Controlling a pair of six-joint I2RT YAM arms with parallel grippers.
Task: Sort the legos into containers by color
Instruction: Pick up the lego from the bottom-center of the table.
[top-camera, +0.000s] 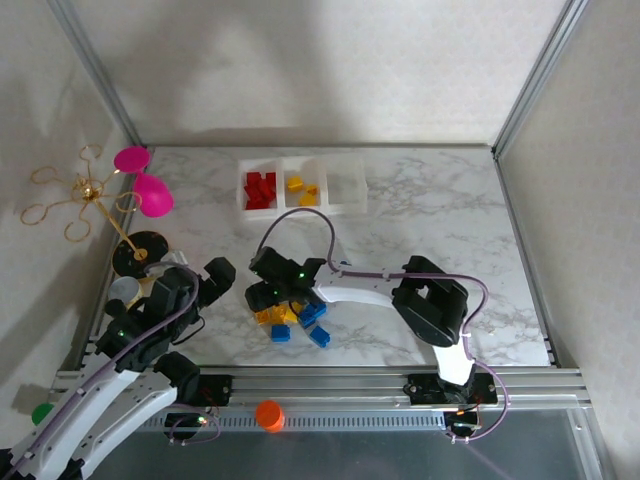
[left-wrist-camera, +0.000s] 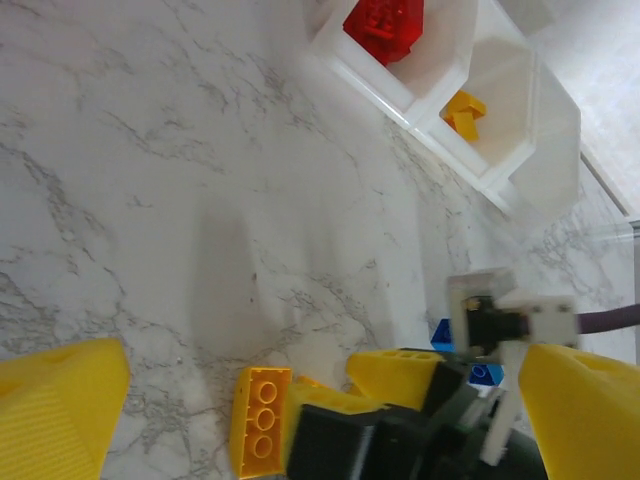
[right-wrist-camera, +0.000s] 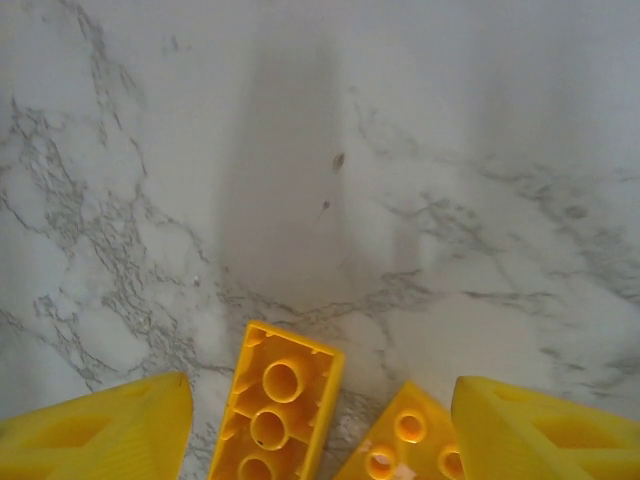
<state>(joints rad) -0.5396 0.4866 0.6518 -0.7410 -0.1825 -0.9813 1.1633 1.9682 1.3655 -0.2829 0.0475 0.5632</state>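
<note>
Legos (top-camera: 296, 320) lie heaped, yellow and blue, close to the counter's (top-camera: 430, 220) near edge, and there's mostly bare marble all the way to the containers (top-camera: 300, 185) along the far edge, with red bricks (top-camera: 260, 190) in the left bin and yellow ones (top-camera: 302, 187) in the middle. Right end effector (right-wrist-camera: 320, 385) is low at the pile, jaws spread wide, gripping nothing, a glossy yellow brick (right-wrist-camera: 280, 405) between its fingers. Left end effector (left-wrist-camera: 320, 360) hangs alongside, wide apart and empty.
</note>
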